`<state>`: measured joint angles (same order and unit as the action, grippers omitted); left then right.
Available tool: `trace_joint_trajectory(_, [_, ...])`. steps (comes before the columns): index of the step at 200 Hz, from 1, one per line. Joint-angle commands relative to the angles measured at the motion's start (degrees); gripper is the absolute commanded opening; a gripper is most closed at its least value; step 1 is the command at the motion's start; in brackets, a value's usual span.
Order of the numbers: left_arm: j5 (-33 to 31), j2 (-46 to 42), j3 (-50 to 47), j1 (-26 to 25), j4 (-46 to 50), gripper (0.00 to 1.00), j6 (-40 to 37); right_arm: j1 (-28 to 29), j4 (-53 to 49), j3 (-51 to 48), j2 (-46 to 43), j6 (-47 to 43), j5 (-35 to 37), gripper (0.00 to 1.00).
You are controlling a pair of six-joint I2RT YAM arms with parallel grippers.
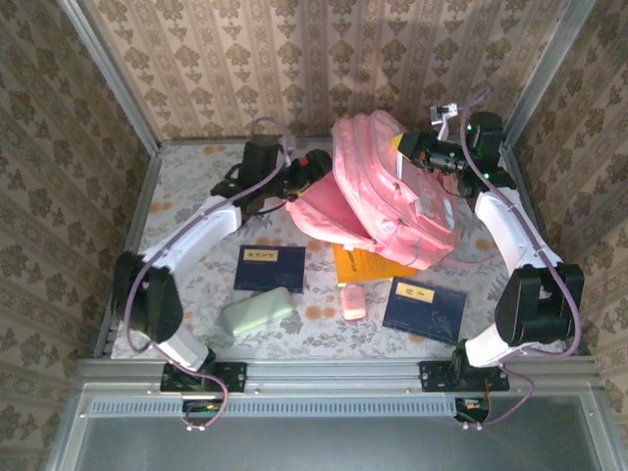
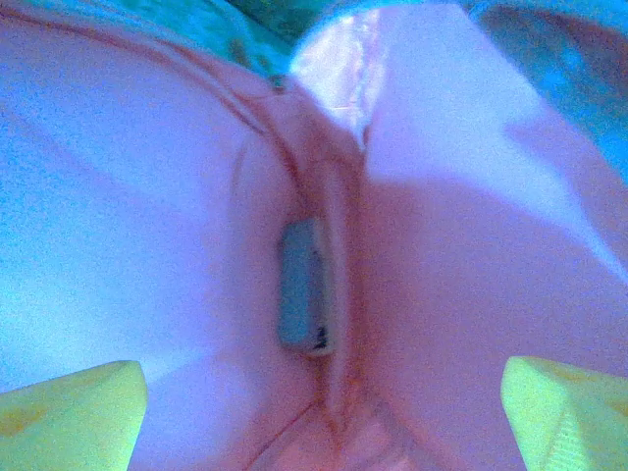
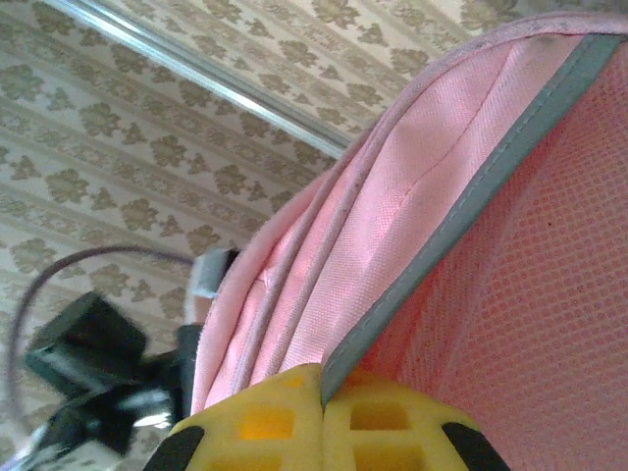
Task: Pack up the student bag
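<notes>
The student bag (image 1: 392, 196), a large pink backpack, stands propped up at the back right of the table. My right gripper (image 1: 410, 145) is at its top edge. In the right wrist view its yellow fingers (image 3: 245, 422) are shut on the grey trim of the bag (image 3: 422, 196), beside pink mesh. My left gripper (image 1: 312, 173) is at the bag's open mouth, on its left side. In the left wrist view the yellow fingertips (image 2: 74, 417) stand wide apart, open. Pink fabric (image 2: 147, 245) and a blue-grey, block-shaped item (image 2: 302, 285) lie between and beyond them.
In front of the bag lie a dark blue book (image 1: 270, 267), an orange book (image 1: 365, 265) partly under the bag, a small pink case (image 1: 352, 300), a pale green case (image 1: 257, 312) and a second dark blue book (image 1: 424, 307). Patterned walls enclose the table.
</notes>
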<state>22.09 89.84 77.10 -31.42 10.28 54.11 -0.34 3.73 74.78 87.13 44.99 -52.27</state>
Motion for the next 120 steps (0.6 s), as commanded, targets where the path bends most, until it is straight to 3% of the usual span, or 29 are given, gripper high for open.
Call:
trace_joint_trajectory(1, [-9.2,-8.9,-0.7,0.9,21.7,0.95,-12.8,-0.6,-2.4,1.8,-3.9,-5.9,5.3,0.00])
trace_joint_trajectory(29, [-9.0,-14.4,-2.3,2.6,31.9,0.97,-20.7,-0.6,-3.3,1.4,-4.1,-6.1,6.8,0.00])
trace_joint_trajectory(51, [-14.0,-15.0,-2.1,-4.1,39.1,1.00,-22.6,-0.6,-6.8,2.2,-4.1,-7.9,8.6,0.00])
trace_joint_trajectory(62, [-17.8,-14.6,-1.9,-8.8,41.9,1.00,-20.4,-0.5,-8.7,2.6,-4.3,-9.0,10.0,0.00])
trace_joint_trajectory(120, [-19.9,-5.3,0.0,-24.4,47.8,1.00,-0.3,-0.5,-12.0,2.3,-4.9,-10.3,15.1,0.00])
